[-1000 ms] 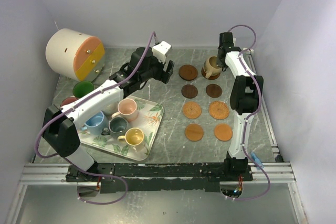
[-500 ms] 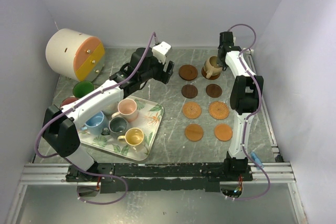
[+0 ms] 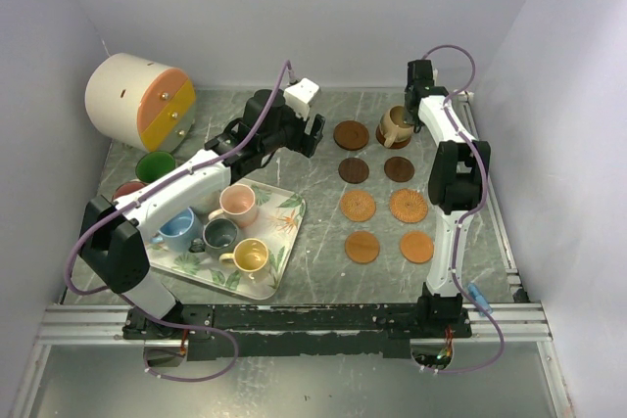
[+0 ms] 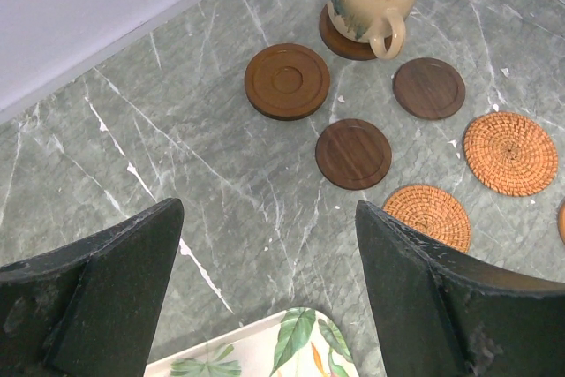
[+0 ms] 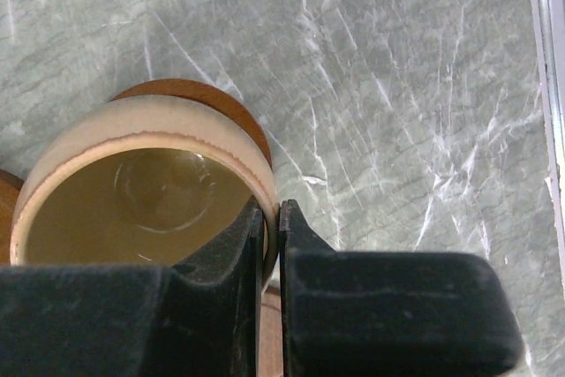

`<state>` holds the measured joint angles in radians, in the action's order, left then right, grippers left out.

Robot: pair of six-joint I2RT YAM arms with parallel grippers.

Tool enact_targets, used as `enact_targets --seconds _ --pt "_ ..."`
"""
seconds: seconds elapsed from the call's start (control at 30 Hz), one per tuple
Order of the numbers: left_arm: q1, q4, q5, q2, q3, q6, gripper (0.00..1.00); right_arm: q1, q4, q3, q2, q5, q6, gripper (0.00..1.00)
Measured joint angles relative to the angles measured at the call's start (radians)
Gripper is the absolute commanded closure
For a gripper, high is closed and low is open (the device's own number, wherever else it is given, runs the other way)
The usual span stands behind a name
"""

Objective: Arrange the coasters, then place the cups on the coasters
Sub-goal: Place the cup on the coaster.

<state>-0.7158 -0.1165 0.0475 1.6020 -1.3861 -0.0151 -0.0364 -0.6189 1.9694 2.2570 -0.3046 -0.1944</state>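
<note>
Right gripper (image 5: 272, 218) fingers are pinched together on the rim wall of the cream cup (image 5: 141, 192), one finger inside and one outside, on the side away from the handle. Left gripper (image 4: 267, 218) fingers stand wide apart, holding and touching nothing, hanging over bare table (image 4: 177, 147) just past the far right corner of the leaf-print tray (image 3: 289, 217).

The cream cup (image 3: 395, 125) is well right of the tray and farther back. It stands upright on a dark brown coaster (image 4: 340, 41), slightly off-centre, with its handle toward the tray side. The cup is glossy cream with a darker smear on its wall and is empty.

The coasters lie right of the tray in two columns of four: dark wood discs (image 3: 354, 170) in the two back rows, woven orange ones (image 3: 358, 206) in the third row, smooth orange-brown ones in the front row. Seven are bare. Nothing lies between them and the left gripper.

On the tray are a pink cup (image 3: 238, 205), a light blue cup (image 3: 176, 230), a dark grey cup (image 3: 219, 234) and a yellow cup (image 3: 251, 256). The left arm crosses over the tray's back edge. Behind the tray on the left are a green cup (image 3: 155, 165) and a red cup (image 3: 127, 190). A white-and-orange cylinder (image 3: 137, 100) lies farther back.
</note>
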Motion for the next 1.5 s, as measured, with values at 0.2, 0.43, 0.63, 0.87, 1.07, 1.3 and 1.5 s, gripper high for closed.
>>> enact_targets --seconds 0.2,0.43,0.63,0.87,1.07,1.3,1.5 --pt "0.0 0.0 0.0 0.0 0.0 0.0 0.1 -0.004 0.0 -0.001 0.0 -0.007 0.005 1.0" --pt "0.001 0.0 -0.002 0.0 0.0 0.0 0.1 -0.01 0.0 -0.001 0.0 -0.015 0.012 1.0" --pt "0.001 0.0 -0.002 0.0 0.0 0.0 0.1 -0.011 0.0 -0.001 0.0 -0.018 0.012 0.99" --pt "0.001 0.0 -0.004 0.0 0.0 0.0 0.09 -0.011 0.0 -0.001 0.0 -0.018 0.012 0.92" --pt "0.001 0.0 -0.005 0.0 0.0 -0.001 0.09 -0.011 0.0 -0.001 0.0 -0.018 0.012 0.91" --pt "0.001 0.0 -0.005 0.0 0.0 -0.001 0.09 -0.013 0.0 0.0 0.0 -0.015 0.012 0.9" --pt "0.001 0.0 -0.006 0.0 0.0 0.0 0.09 -0.013 0.001 0.0 0.0 -0.013 0.012 0.86"
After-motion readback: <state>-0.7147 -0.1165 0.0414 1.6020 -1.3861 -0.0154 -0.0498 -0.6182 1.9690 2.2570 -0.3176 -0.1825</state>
